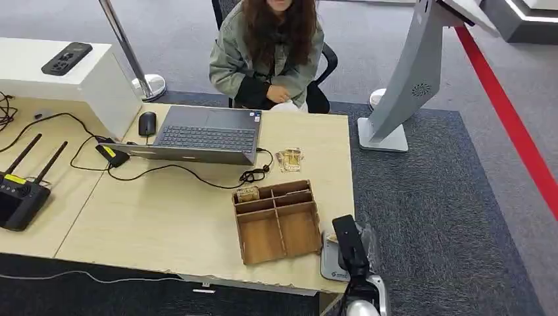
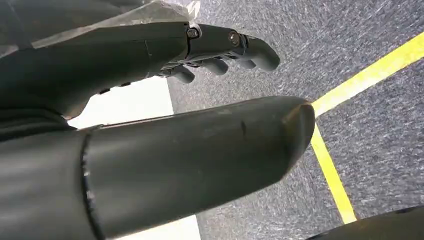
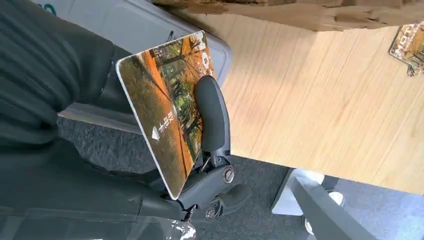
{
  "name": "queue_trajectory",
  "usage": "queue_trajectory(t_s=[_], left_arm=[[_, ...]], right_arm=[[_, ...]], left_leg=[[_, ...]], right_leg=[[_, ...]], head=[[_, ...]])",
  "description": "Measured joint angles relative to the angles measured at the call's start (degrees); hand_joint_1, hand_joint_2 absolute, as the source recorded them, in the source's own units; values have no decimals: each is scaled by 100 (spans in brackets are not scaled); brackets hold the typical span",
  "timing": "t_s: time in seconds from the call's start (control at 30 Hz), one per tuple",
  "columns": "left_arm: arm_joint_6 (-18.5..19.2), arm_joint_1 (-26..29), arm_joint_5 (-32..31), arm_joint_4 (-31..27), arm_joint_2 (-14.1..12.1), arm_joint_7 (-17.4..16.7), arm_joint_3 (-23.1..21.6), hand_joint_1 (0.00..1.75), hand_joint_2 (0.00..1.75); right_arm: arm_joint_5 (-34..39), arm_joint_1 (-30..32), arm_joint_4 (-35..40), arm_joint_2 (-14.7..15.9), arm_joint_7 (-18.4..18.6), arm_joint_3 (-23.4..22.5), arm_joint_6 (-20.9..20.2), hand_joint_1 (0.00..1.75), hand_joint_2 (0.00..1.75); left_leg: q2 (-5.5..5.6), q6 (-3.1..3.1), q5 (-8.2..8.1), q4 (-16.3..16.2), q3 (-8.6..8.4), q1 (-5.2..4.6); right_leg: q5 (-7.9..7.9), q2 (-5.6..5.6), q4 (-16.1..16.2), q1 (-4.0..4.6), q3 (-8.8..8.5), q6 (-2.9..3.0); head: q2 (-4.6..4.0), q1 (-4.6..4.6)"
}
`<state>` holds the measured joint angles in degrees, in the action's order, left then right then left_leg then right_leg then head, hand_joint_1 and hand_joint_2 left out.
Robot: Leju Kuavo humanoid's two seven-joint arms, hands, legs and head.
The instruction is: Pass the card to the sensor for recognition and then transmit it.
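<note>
My right hand hangs at the table's front right corner, just above the flat grey sensor pad. In the right wrist view this hand pinches a card printed with an orange autumn forest, a dark finger pressed on its face. The card stands tilted on edge, over the sensor pad and apart from it. My left hand hangs over the grey carpet with its fingers stretched out, the thumb apart from them, and nothing in it.
A wooden divided box sits left of the sensor, with cards in one far compartment. More cards lie by the laptop. A person sits across the table. A grey kiosk stand is on the right.
</note>
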<state>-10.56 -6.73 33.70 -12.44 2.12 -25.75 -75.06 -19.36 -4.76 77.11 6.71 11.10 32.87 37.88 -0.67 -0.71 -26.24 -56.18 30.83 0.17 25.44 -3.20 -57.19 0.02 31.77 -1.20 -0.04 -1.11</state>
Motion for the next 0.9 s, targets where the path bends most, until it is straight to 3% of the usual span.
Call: queue_trajectory(t_s=[0.23, 0.6, 0.77, 0.9], left_arm=[[2, 3, -9, 0, 2, 0, 0, 0, 0], [149, 1, -201, 0, -15, 11, 0, 0, 0], [214, -7, -312, 0, -39, 15, -2, 0, 0], [243, -29, -383, 0, -50, 37, -9, 0, 0]], right_arm=[[-568, -47, -35, 2, 148, -18, 0, 175, 175], [-2251, -891, 1164, 577, 1516, -87, 0, 175, 175], [-2204, -1677, 1532, 756, 1974, 81, -83, 175, 175], [-1845, -2421, 1510, 778, 2061, 420, -328, 175, 175]], left_leg=[[0, 0, 0, 0, -1, 0], [-2, -4, 5, 0, -3, -4], [-1, -1, 7, 0, -2, -3], [-2, 0, 9, 0, 0, -2]], right_leg=[[-1, 0, 0, 0, 0, 0], [-6, 1, 0, -1, -3, -5], [-7, 1, -2, -1, -3, -3], [-10, 0, -3, -1, -4, 1]], head=[[0, 0], [0, 0], [0, 2], [0, 0]])
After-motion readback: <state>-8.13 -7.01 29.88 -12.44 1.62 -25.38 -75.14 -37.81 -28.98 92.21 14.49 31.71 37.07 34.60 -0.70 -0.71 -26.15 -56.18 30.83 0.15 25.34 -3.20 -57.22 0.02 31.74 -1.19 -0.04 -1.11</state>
